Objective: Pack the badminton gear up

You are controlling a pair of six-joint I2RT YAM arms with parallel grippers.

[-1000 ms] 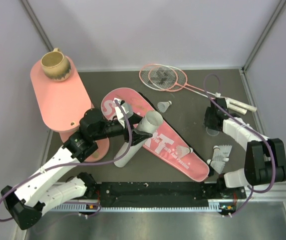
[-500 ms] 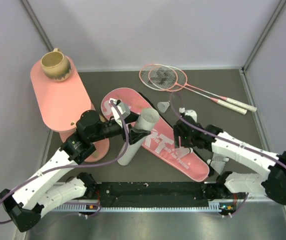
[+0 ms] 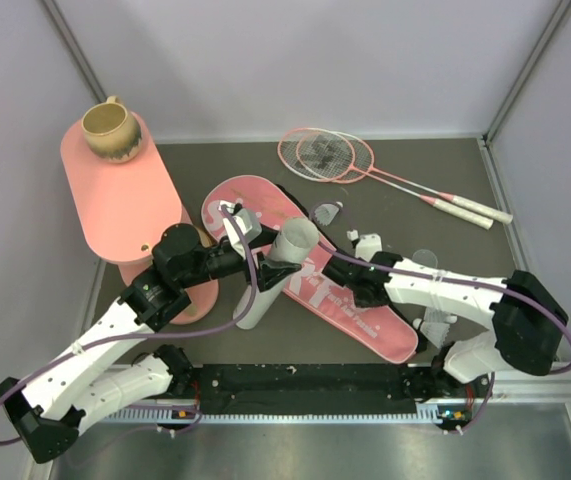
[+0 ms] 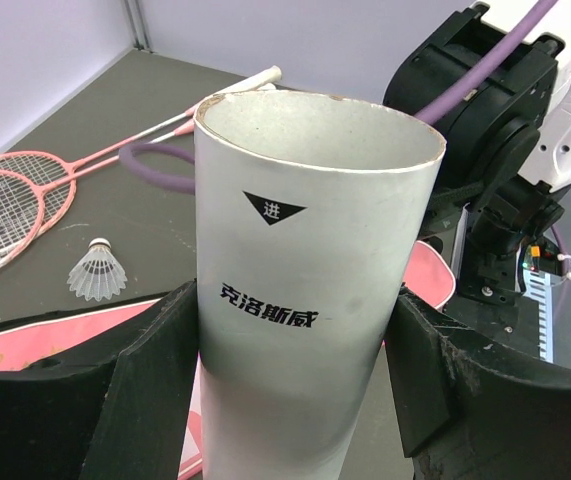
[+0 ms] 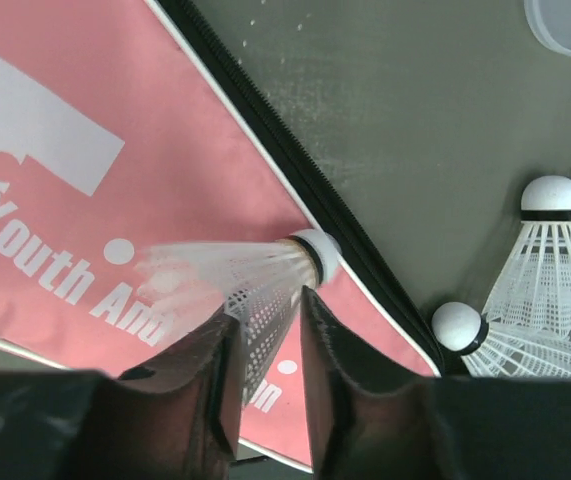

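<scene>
My left gripper point(image 3: 265, 268) point(image 4: 295, 345) is shut on the long white tube point(image 3: 283, 255) point(image 4: 305, 230), one black pad on each side, open end tilted up. The pink bag point(image 3: 250, 200) point(image 5: 75, 180) lettered "SPORT" lies flat under it. Over the bag's lower half my right gripper point(image 3: 362, 292) point(image 5: 265, 325) pinches the skirt of a white shuttlecock point(image 5: 255, 275). Three more shuttlecocks point(image 3: 435, 322) point(image 5: 550, 260) lie on the mat right of the bag, another shuttlecock point(image 3: 328, 212) point(image 4: 95, 272) beside the bag's top. Two pink rackets point(image 3: 325, 155) point(image 4: 15, 195) lie crossed at the back.
The pink oval table point(image 3: 115, 205) with a tan mug point(image 3: 110, 130) stands at the left. A round white lid point(image 3: 425, 258) point(image 5: 570, 20) lies on the mat right of the bag. Walls close the back and both sides.
My right arm swung from the right side of the mat across to the bag, and its jaws closed on the shuttlecock lying there. The left gripper kept the tube still.
</scene>
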